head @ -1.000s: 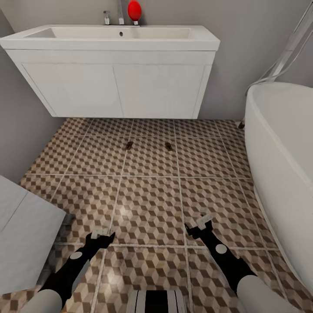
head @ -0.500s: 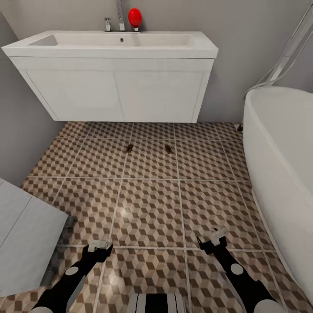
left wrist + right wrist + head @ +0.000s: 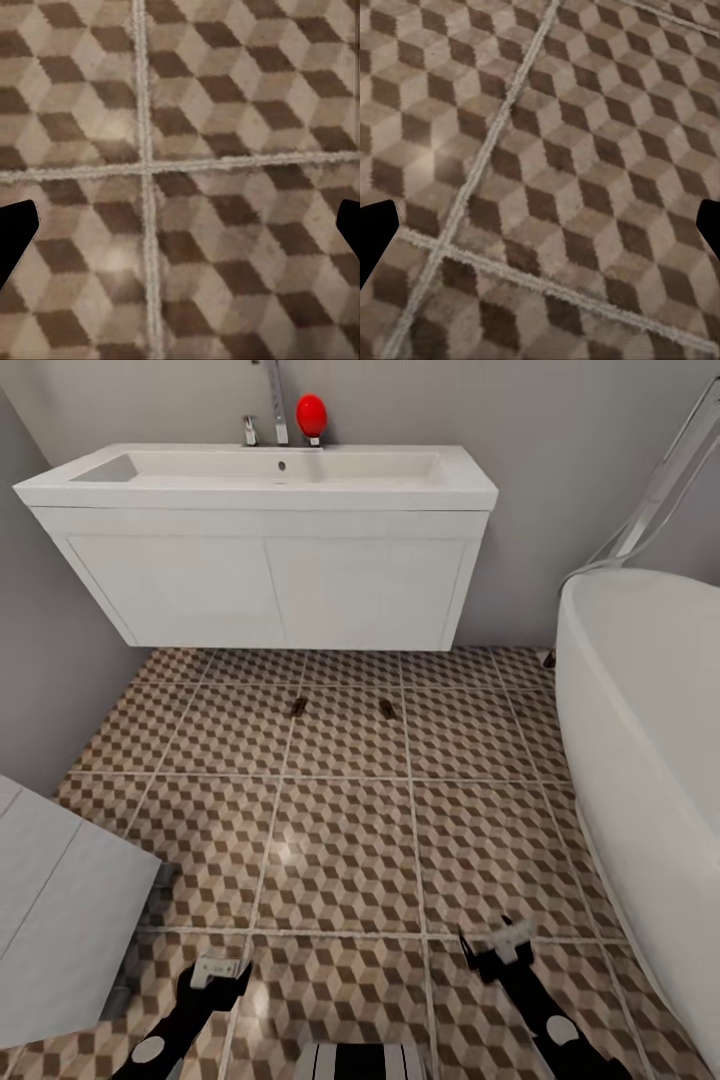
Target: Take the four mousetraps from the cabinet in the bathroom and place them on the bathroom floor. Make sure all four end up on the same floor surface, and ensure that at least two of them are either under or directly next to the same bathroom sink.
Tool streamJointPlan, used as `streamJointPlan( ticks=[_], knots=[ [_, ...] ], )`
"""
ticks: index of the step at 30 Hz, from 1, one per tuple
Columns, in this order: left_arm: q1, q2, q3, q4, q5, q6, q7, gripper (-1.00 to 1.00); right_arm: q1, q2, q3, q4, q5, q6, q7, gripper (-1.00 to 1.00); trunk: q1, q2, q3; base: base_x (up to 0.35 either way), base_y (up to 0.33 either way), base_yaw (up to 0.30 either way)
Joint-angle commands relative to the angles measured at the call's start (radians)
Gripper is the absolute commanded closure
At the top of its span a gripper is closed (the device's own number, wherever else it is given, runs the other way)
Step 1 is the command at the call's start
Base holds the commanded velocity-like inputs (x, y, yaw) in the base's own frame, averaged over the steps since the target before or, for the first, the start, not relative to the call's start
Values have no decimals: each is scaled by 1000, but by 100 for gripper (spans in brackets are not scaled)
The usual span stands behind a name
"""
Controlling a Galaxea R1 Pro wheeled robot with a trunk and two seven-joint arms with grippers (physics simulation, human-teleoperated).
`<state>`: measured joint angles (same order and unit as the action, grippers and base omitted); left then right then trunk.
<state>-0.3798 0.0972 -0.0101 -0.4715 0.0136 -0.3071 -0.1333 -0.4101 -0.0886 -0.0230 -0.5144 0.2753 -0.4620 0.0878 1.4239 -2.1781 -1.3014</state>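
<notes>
We look down over a bathroom floor [image 3: 340, 860] of large square tiles printed with brown, beige and white cubes and split by pale grout lines. At the far wall hangs the white boxy sink [image 3: 270, 550], a rectangular basin over a flat-fronted white unit, with a chrome tap [image 3: 272, 395] and a small red rounded object [image 3: 311, 415] standing at its back edge. Two tiny brown mousetraps lie on the tiles just in front of the sink, well apart from our arms: the left mousetrap [image 3: 298, 707] sits beside a grout line, and the right mousetrap [image 3: 386, 708] lies near it on the same tile. They are too small for us to make out their wire parts.

A white oval bathtub [image 3: 650, 760] curves along our right side, with a pale hose [image 3: 650, 510] running up the wall behind it. A pale grey slab [image 3: 60, 920] juts in at our lower left.

Our left gripper [image 3: 215, 975] hovers low above the floor near the bottom of the head view; in its wrist view its dark fingertips [image 3: 15, 232] stand wide apart with only tiles between them. Our right gripper [image 3: 500, 945] hangs likewise, its fingertips [image 3: 375, 236] spread to the frame's edges over bare tile, holding nothing.
</notes>
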Motion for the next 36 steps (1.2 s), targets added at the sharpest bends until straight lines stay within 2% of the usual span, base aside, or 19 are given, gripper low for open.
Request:
streamJointPlan(
  ticks=[1, 3, 5, 11, 13, 16, 19, 25, 36],
  knots=[
    [6, 1, -1, 17, 2, -44, -3, -100, 8, 0, -3, 0, -1, -13, 6, -100, -4, 7, 3, 0, 0, 0],
    [12, 2, -1, 35, 2, -84, -3, -100, 16, 0, -4, 0, -2, -19, 6, -100, -12, 21, 9, 0, 0, 0],
    [19, 3, -1, 96, 2, -160, -2, -100, 35, 1, -4, 1, -3, -27, 5, -100, -19, 35, 15, 0, 0, 0],
    [22, 4, -1, 173, 2, -252, -1, -100, 52, 2, -5, 1, -4, -34, 2, -100, -42, 77, 34, 0, 0, 0],
    [22, 3, -1, 218, 3, -296, 0, -100, 56, 2, -15, 7, -17, -36, -1, -100, -50, 91, 40, 0, 0, 0],
    [22, 3, -1, 235, 2, -314, 0, -100, 58, 3, -32, 21, -37, -36, -1, -100, -62, 112, 50, 0, 0, 0],
    [22, 3, -1, 256, 3, -347, 0, -100, 60, 4, -57, 74, -70, -42, -3, -100, -73, 133, 59, 0, 0, 0],
    [22, 2, -1, 288, 5, -356, 0, -100, 60, 4, -63, 98, -78, -74, -4, -100, -96, 175, 79, 0, 0, 0],
    [22, 2, -1, 300, 5, -358, 0, -100, 60, 4, -63, 102, -79, -83, -5, -100, -138, 252, 127, 0, 0, 0]
  ],
)
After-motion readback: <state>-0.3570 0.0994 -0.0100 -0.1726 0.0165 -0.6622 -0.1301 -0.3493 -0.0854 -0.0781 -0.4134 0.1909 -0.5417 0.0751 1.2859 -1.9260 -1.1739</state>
